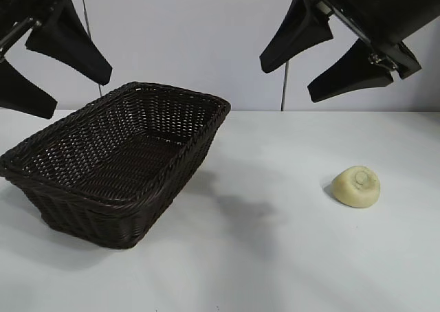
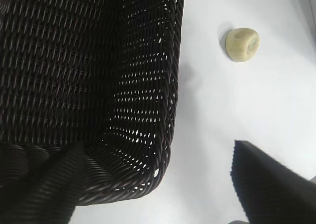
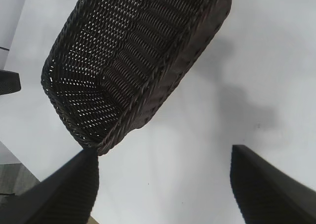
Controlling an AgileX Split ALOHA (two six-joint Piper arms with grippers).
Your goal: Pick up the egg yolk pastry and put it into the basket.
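Nothing done yet. Left gripper [image 1: 41, 68], upper left of the exterior view, spread apart and empty above the basket [image 1: 175, 162], also empty. Bun [image 1: 356, 185] lower right on the table [image 1: 275, 257], untouched. Right gripper [image 1: 326, 54], upper right, spread apart, empty. Both arms cut off by the top edge.

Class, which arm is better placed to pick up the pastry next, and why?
Right. Its open end effector hangs nearest the egg yolk pastry; the left end effector hangs above the basket.
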